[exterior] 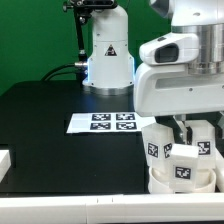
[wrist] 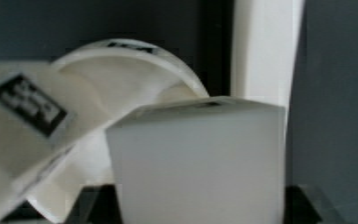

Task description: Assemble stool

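The round white seat disc (exterior: 165,183) lies on the black table at the exterior view's lower right, with tagged white legs standing in it (exterior: 155,141). My gripper (exterior: 190,133) hangs right above the disc and is shut on a white leg (exterior: 186,165) that stands in the disc. In the wrist view this leg (wrist: 197,150) fills the gap between my dark fingers (wrist: 98,205). The disc's curved rim (wrist: 131,58) and another tagged leg (wrist: 25,100) lie behind it. The leg's lower end is hidden.
The marker board (exterior: 112,122) lies flat on the table to the exterior view's left of the disc. The arm's white base (exterior: 108,55) stands at the back. A white block edge (exterior: 4,160) shows at the far left. A white bar (wrist: 265,50) lies flat behind the leg in the wrist view.
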